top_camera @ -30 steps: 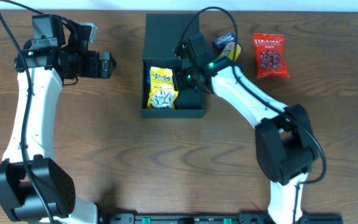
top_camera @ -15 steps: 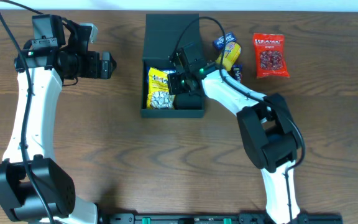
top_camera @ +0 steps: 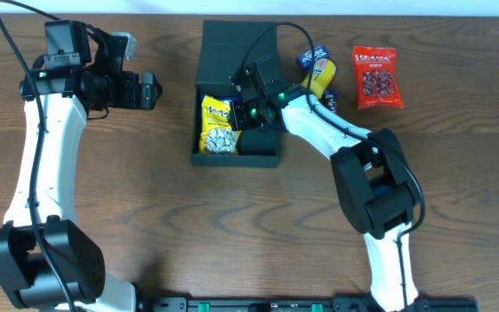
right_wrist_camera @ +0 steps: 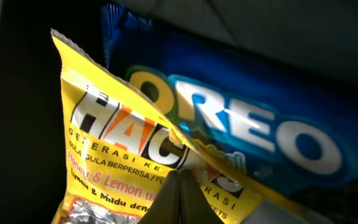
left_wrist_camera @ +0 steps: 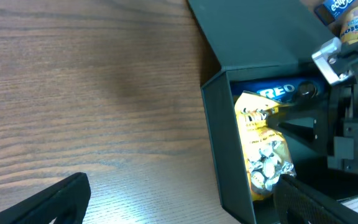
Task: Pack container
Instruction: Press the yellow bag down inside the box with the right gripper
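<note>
The right gripper's fingers (right_wrist_camera: pixel 179 200) are pressed together into a single dark wedge. Its tip is set against the upper fold of the crinkled yellow foil snack packet (right_wrist_camera: pixel 104 143). Whether any film is caught between them cannot be told.

That packet is seen lying inside the matte dark, roughly square cardboard container (top_camera: pixel 236 159), against its left wall. A blue Oreo biscuit packet (right_wrist_camera: pixel 247 130) is lodged behind it, towards the container's hinged lid. The lid is open on the far side.

The step in hand is judged to be the seating of the yellow packet. It would best be done with a slow, downward press on the packet's middle rather than a sideways shove, since a light container may be slid across the wooden counter (top_camera: pixel 145 217). The wedge should be kept off the packet's seam, so that the foil is not pierced.

Left of the container, the left gripper (top_camera: pixel 150 89) is held well apart with its fingers spread wide; the container's left wall could be steadied by it.

Right of the container, a red snack packet (top_camera: pixel 377 76) and some smaller blue and yellow items (top_camera: pixel 319 69) are left unpacked.
</note>
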Controlling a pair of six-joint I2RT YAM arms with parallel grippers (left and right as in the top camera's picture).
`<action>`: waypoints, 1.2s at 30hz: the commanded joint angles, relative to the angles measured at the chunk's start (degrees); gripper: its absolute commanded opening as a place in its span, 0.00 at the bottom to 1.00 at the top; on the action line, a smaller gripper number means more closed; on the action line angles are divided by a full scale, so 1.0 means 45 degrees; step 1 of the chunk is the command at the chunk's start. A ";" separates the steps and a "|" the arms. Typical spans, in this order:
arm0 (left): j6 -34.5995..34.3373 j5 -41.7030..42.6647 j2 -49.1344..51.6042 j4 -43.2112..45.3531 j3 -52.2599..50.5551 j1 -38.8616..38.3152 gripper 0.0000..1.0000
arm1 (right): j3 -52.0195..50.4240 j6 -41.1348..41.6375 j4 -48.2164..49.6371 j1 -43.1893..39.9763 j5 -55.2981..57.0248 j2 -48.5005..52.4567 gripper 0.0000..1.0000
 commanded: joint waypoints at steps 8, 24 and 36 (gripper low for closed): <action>-0.0219 0.1311 0.1069 0.0029 -0.1064 0.0015 0.58 | 0.0257 -0.0865 -0.0015 -0.0345 -0.0539 -0.1258 0.01; -0.1928 0.4420 0.4653 0.0364 -0.1146 -0.0699 0.06 | 0.0238 -0.1389 -0.0068 -0.0005 -0.0466 -0.0957 0.01; -0.2312 0.4318 0.4784 0.0874 -0.1146 -0.1486 0.06 | 0.0238 -0.1010 -0.0034 0.0554 -0.0651 0.0457 0.01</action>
